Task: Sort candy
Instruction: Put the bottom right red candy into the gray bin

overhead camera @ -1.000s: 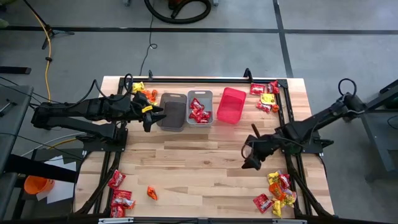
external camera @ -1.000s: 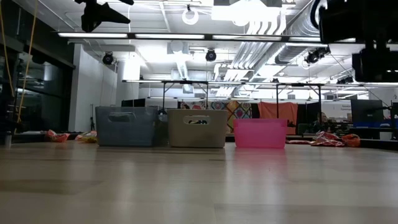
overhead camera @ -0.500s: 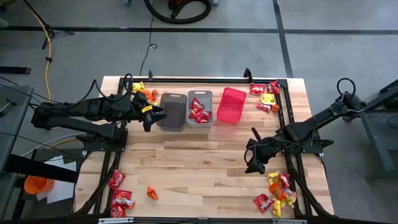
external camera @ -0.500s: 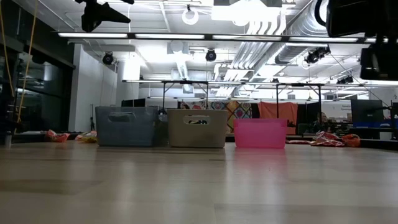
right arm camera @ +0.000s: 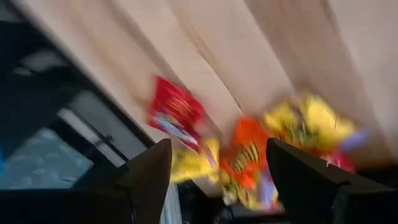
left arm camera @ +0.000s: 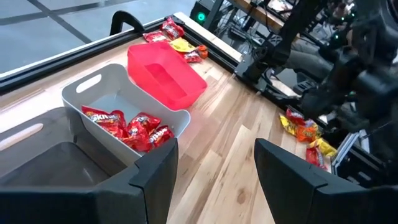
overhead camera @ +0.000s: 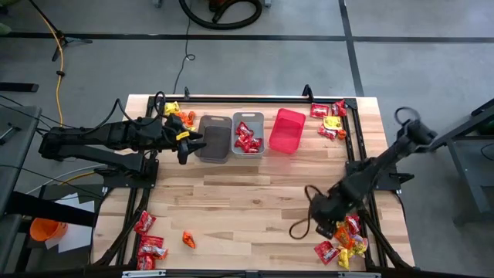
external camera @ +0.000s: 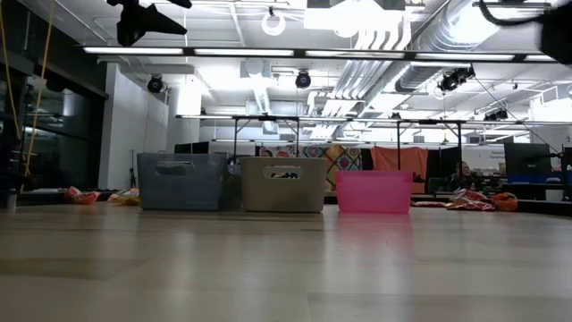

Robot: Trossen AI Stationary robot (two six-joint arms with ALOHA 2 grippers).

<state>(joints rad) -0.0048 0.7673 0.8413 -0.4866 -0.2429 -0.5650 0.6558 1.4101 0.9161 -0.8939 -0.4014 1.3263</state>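
Near the desk's (overhead camera: 255,202) front right corner, the right claw (overhead camera: 323,220) had swung down from mid-desk to hang over a heap of small shiny red, yellow and orange wrapped candy (overhead camera: 344,235), fingers spread wide and empty in the right wrist view. That move suggested a fresh pick was about to begin. More candy lay scattered at the other corners, and red pieces already sat in the grey plastic bin (overhead camera: 248,133). The left claw (overhead camera: 185,142) waited, parted and holding nothing, beside the brown plastic bin (overhead camera: 213,137); the pink plastic bin (overhead camera: 286,130) looked bare.
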